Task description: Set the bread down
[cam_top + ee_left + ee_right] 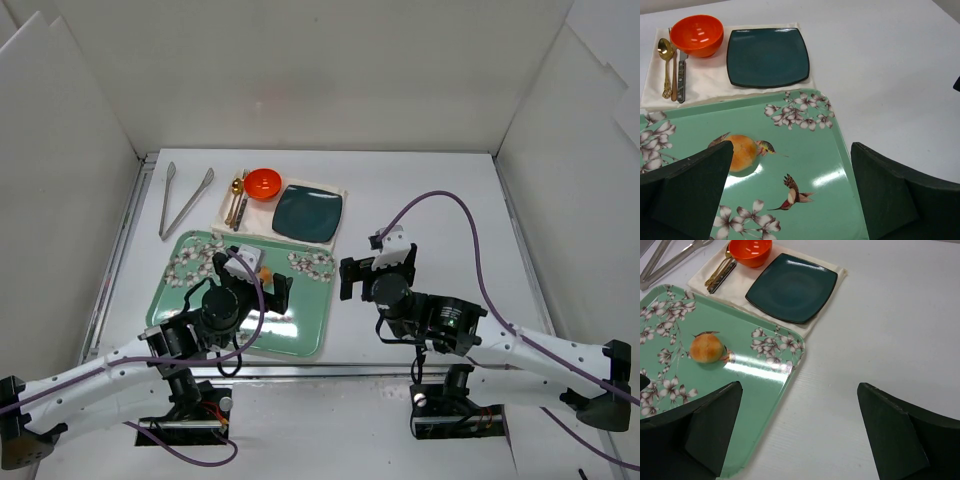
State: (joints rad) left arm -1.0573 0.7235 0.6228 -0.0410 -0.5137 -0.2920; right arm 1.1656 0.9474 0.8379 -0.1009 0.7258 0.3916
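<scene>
Golden-brown round bun (pixel 742 152) on mint-green floral tray (pixel 832 150) | left gripper (pixel 791 150) spread over tray | right gripper (pixel 799 390) spread, empty

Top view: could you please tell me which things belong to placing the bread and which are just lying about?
Job: bread on green tray; open left gripper beside it; perhaps teal plate.
Lying about: orange bowl, cutlery, tongs, napkin.

left fingers (pixel 690 195) and right fingers (pixel 705 430) both spread wide apart.
</scene>
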